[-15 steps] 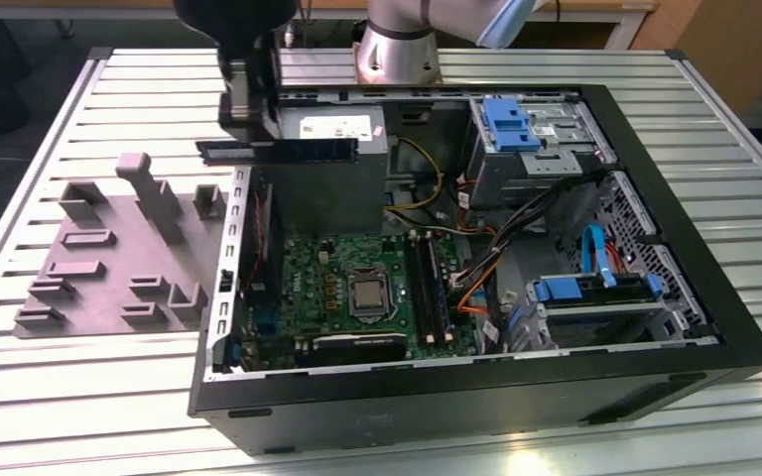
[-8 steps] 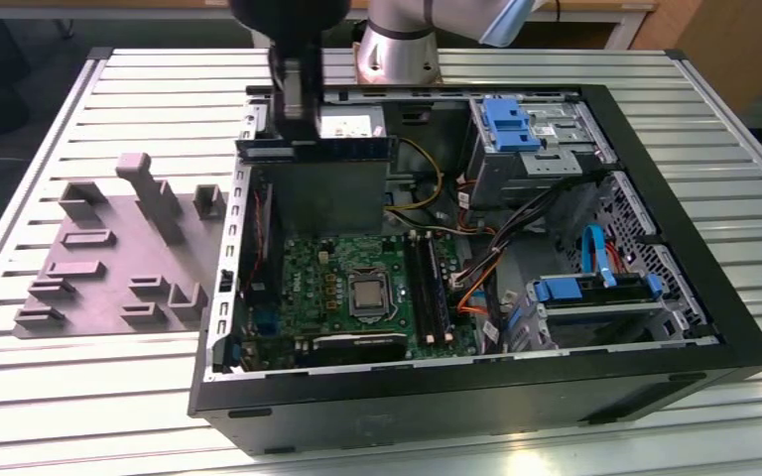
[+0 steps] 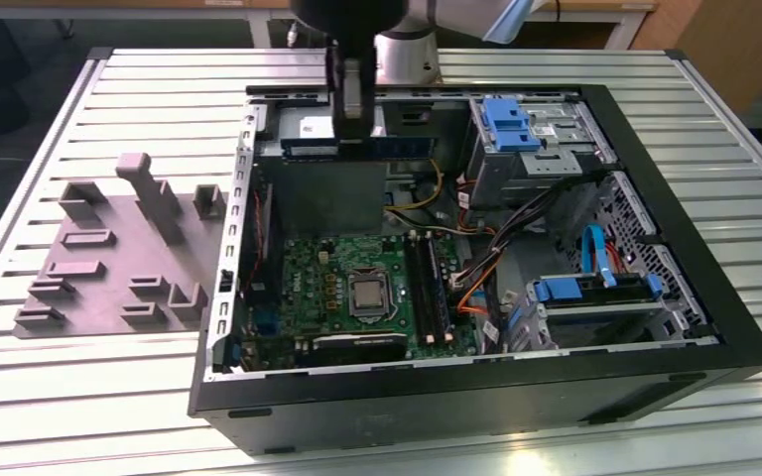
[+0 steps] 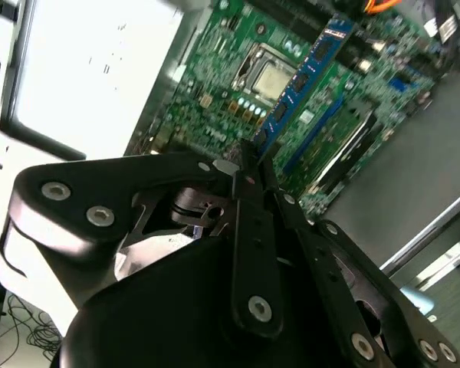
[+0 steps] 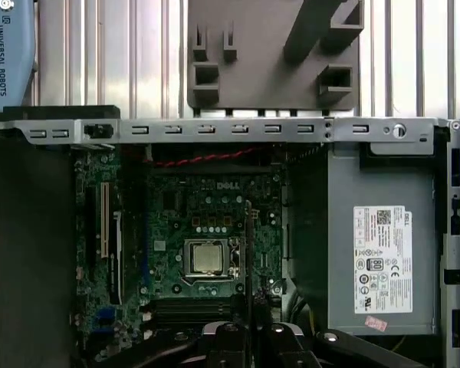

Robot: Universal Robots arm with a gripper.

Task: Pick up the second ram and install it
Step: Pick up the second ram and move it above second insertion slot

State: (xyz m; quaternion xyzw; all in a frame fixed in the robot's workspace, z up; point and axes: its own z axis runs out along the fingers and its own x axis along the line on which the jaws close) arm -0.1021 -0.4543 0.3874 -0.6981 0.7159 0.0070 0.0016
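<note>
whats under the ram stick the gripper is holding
In the second wrist view, the second ram, clamped in the jaws of the gripper, hangs above the green motherboard and its processor socket. The gripper's own body covers the board nearer the camera.

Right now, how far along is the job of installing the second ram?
Done: the pick-up. The tool is shut on the middle of the second ram. In hand: the stick is held in the air above the motherboard of the open computer case. Left: the seating; the ram is not yet in the memory slots.
</note>
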